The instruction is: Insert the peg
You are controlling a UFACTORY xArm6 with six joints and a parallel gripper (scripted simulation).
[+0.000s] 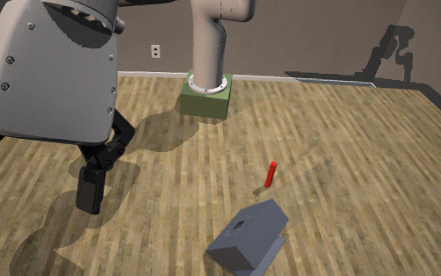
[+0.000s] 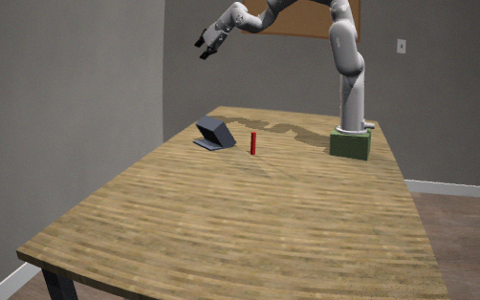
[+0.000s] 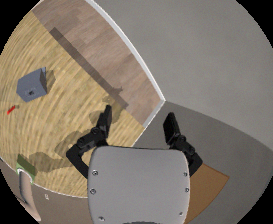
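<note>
Basically nothing done yet. Pincer (image 2: 205,49) high above the counter (image 2: 241,225), fingers spread wide, holding nothing. Peg (image 2: 253,143) upright on the counter, just beside the sloped panel (image 2: 214,133), on the side nearer the green base block (image 2: 350,145), untouched. Hole (image 1: 238,225) in the panel's face unfilled. Left: descend, grasp peg, carry over, tilt to match slope, push fully in, release. Hole barely visible from top, not visible in exterior view. Second finger of pincer cut off at left edge in top view. Peg a mere red speck in wrist view.
</note>
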